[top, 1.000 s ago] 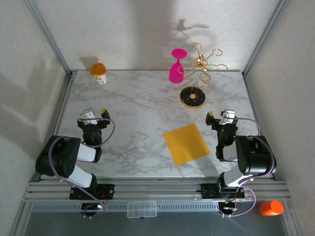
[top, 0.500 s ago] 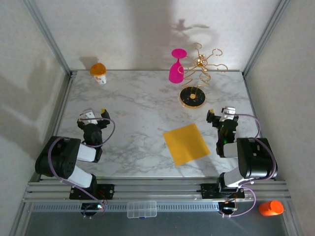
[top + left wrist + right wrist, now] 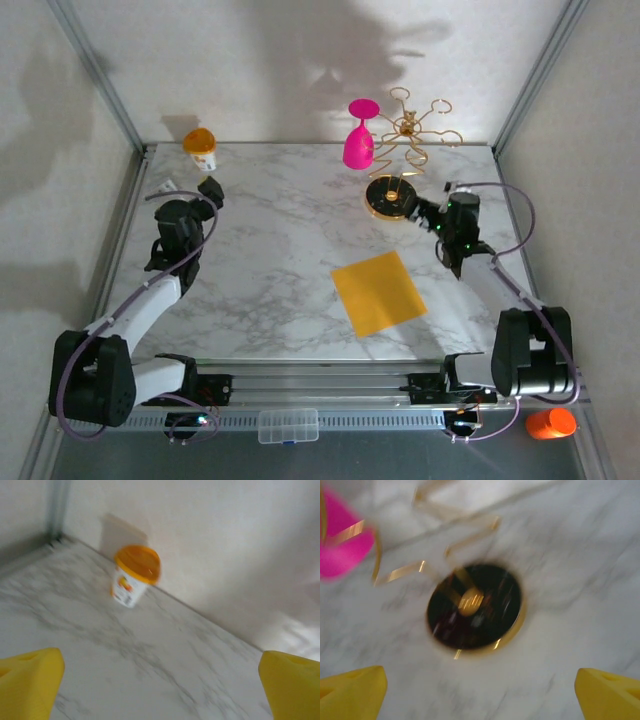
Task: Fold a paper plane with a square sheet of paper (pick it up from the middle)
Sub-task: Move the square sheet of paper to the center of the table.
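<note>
Beside the gold rack [image 3: 392,197] the right gripper [image 3: 480,680], jaws apart like the left gripper [image 3: 161,672], could topple it when swinging toward the flat paper sheet [image 3: 378,293].

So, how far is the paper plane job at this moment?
Done: nothing visible; the paper lies flat on the table, with no crease I can see. In hand: nothing; the left end effector, open and empty, faces the cup; the right end effector, likewise, faces the rack base, both apart from the paper. Left: picking the paper up from its middle and every fold.
</note>
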Robot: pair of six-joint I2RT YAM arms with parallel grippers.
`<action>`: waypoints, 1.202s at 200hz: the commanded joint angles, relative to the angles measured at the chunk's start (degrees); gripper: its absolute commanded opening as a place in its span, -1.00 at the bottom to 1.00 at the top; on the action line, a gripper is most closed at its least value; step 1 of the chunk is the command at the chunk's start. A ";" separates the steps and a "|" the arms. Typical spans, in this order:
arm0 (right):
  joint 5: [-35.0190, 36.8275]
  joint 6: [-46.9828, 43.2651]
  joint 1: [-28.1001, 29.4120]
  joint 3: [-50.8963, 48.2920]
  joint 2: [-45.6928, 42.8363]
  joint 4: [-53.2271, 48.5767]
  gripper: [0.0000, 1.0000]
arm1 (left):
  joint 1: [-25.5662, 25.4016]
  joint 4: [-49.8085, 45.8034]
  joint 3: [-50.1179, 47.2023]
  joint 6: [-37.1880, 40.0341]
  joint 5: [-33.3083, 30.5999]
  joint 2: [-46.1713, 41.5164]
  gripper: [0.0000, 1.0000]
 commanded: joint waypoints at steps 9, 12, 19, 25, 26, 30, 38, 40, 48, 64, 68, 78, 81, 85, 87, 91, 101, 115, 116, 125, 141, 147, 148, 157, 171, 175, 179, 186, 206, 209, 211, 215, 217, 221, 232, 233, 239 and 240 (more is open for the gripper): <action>-9.00 12.77 7.49 -7.44 -7.02 -6.74 0.81 | -1.60 -12.24 0.94 -7.84 11.77 -0.80 0.99; -8.55 13.59 8.56 -8.06 -7.59 -6.56 0.80 | -1.81 -12.16 0.94 -7.98 11.99 -0.83 0.99; -7.64 14.92 11.21 -9.13 -8.48 -6.23 0.76 | -2.29 -12.05 0.95 -8.17 12.24 -0.98 0.99; -6.96 15.80 13.39 -9.87 -9.15 -5.73 0.75 | -2.73 -11.75 0.94 -8.30 12.25 -0.98 0.99; -6.83 15.97 13.77 -10.00 -9.17 -5.64 0.74 | -2.75 -11.72 0.94 -8.30 12.25 -0.94 0.99; -6.05 16.66 15.03 -10.43 -9.41 -5.41 0.73 | -3.04 -11.53 0.94 -8.30 12.25 -0.89 0.99; -4.54 18.05 17.73 -10.96 -9.47 -4.93 0.69 | -3.51 -11.34 1.04 -8.47 12.16 -0.66 0.99; -4.39 18.32 18.35 -11.12 -9.36 -4.72 0.69 | -3.62 -11.27 1.03 -8.54 12.16 -0.64 0.99; -4.11 18.97 20.52 -11.35 -8.53 -3.84 0.66 | -3.94 -10.98 0.94 -8.67 12.16 -0.34 0.99; -1.60 20.49 24.95 -10.88 -5.25 -4.23 0.59 | -4.58 -10.51 0.94 -8.92 11.77 0.35 0.99; -1.23 20.71 25.84 -10.58 -4.30 -4.30 0.57 | -4.73 -10.46 0.94 -8.92 11.68 0.53 0.99; -0.20 21.26 27.83 -9.85 -1.85 -4.58 0.53 | -5.02 -10.54 1.02 -8.92 11.33 0.83 0.99; 0.02 21.37 28.41 -9.65 -1.16 -4.54 0.52 | -5.05 -10.50 1.02 -8.92 11.29 0.92 0.99; 0.25 21.40 29.12 -9.34 -0.31 -4.46 0.52 | -5.18 -10.48 1.03 -8.96 11.20 1.01 0.99; 0.24 21.40 29.37 -9.20 0.01 -4.38 0.51 | -5.15 -10.46 0.96 -8.93 11.15 1.03 0.99; 0.24 21.49 30.02 -8.83 1.07 -4.33 0.51 | -5.27 -10.46 0.95 -8.92 11.03 1.11 0.99; 0.24 21.66 31.36 -8.02 3.07 -4.00 0.50 | -5.40 -10.47 0.86 -9.00 10.95 1.29 0.99; -0.01 21.80 33.24 -7.02 5.71 -3.31 0.49 | -5.57 -10.19 0.68 -9.00 10.88 1.47 0.99; -0.02 21.82 33.37 -6.99 5.86 -3.24 0.49 | -5.58 -10.19 0.67 -9.00 10.91 1.51 0.99; -0.38 22.05 34.26 -6.56 7.15 -2.15 0.49 | -5.74 -10.05 0.53 -9.00 10.84 1.71 0.99; -1.11 22.05 35.24 -5.42 10.20 -0.60 0.49 | -5.80 -10.02 0.26 -9.08 10.72 1.91 0.99; -1.09 21.85 35.57 -4.67 11.49 -0.46 0.48 | -5.91 -10.02 0.19 -9.09 10.67 1.91 0.99; -1.05 21.85 35.68 -4.58 11.73 -0.41 0.48 | -5.92 -10.02 0.17 -9.09 10.67 1.91 0.99; -0.76 21.71 36.03 -3.34 13.87 -0.49 0.48 | -5.93 -10.06 0.07 -9.09 10.54 1.91 0.99; -0.75 21.58 36.43 -1.42 17.18 -0.24 0.49 | -5.93 -10.36 0.06 -9.05 10.23 1.82 0.99; -0.44 21.70 36.55 -0.95 18.02 -0.24 0.49 | -5.93 -10.49 0.06 -9.01 10.10 1.82 0.99; 0.20 21.97 36.62 -0.30 18.82 -0.40 0.49 | -5.93 -10.68 0.16 -8.92 10.06 1.75 0.99; 1.81 22.92 36.81 0.59 20.04 -0.62 0.49 | -5.93 -10.88 0.14 -8.92 9.75 1.73 0.99; 5.51 25.92 36.89 3.31 23.38 0.01 0.51 | -5.93 -11.75 0.24 -8.98 8.76 1.48 0.99; 5.98 26.26 36.92 3.85 23.97 -0.01 0.51 | -5.93 -11.85 0.23 -9.07 8.45 1.47 0.99; 6.31 26.59 36.90 4.27 24.40 -0.06 0.51 | -5.93 -11.97 0.22 -9.13 8.35 1.43 0.99; 6.94 27.21 36.84 5.24 25.28 -0.27 0.51 | -5.93 -12.15 0.28 -9.29 8.04 1.40 0.99; 7.27 27.49 36.88 5.71 25.72 -0.34 0.51 | -5.93 -12.31 0.29 -9.34 7.99 1.32 0.99; 7.80 28.05 36.92 6.75 26.70 -0.32 0.51 | -5.93 -12.59 0.32 -9.51 7.73 1.25 0.99; 8.86 29.79 37.00 9.99 29.56 -0.85 0.51 | -5.93 -13.39 0.49 -9.81 7.25 0.99 0.99; 8.94 29.99 37.05 10.30 29.78 -0.92 0.51 | -5.93 -13.51 0.49 -9.85 7.24 0.97 0.99; 9.47 31.36 37.09 12.19 31.31 -1.16 0.50 | -5.93 -14.13 0.66 -9.95 6.98 0.79 0.99; 9.56 31.61 37.09 12.33 31.57 -1.16 0.50 | -5.93 -14.23 0.67 -10.00 6.93 0.73 0.99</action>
